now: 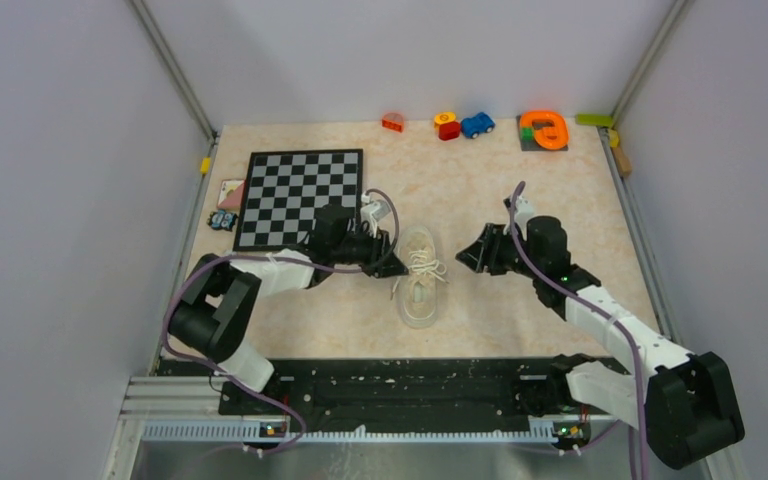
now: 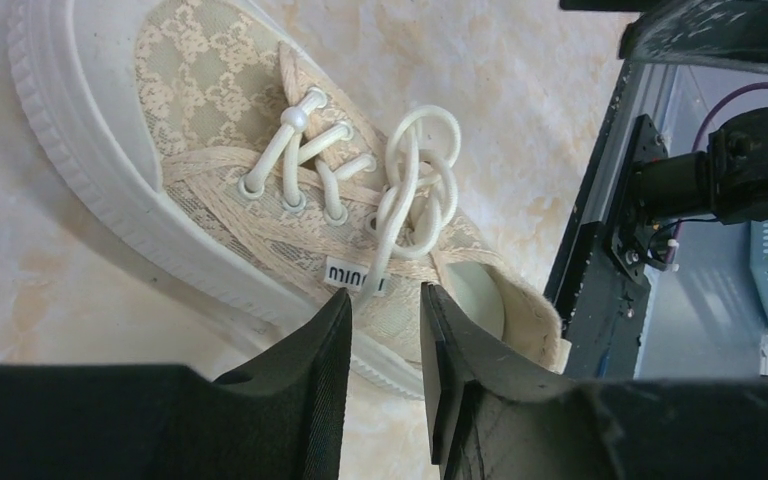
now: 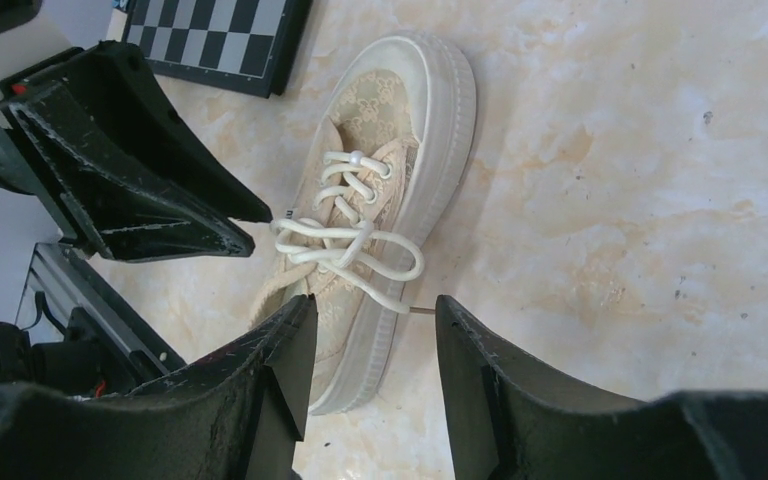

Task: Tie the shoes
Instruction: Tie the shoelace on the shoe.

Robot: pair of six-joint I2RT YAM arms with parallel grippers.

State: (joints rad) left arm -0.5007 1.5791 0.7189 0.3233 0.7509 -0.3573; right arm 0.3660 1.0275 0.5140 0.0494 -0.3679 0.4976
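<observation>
The cream sneaker (image 1: 420, 278) lies on the table between my two grippers, toe pointing away from the arm bases. Its white laces (image 2: 420, 180) are knotted over the tongue, with loops lying loose. My left gripper (image 1: 395, 265) is at the shoe's left side. In the left wrist view the left gripper (image 2: 385, 297) is open by a narrow gap just above the shoe's label, and one lace strand runs toward that gap. My right gripper (image 1: 465, 258) is open. In the right wrist view the right gripper (image 3: 375, 300) hovers by the sole, near a lace loop (image 3: 390, 270).
A chessboard (image 1: 300, 195) lies left of the shoe. Small toys stand along the back edge: a red block (image 1: 393, 122), a blue car (image 1: 477, 124) and an orange ring piece (image 1: 543, 130). A card (image 1: 230, 190) lies left of the board. The black base rail (image 1: 390, 385) runs along the near edge.
</observation>
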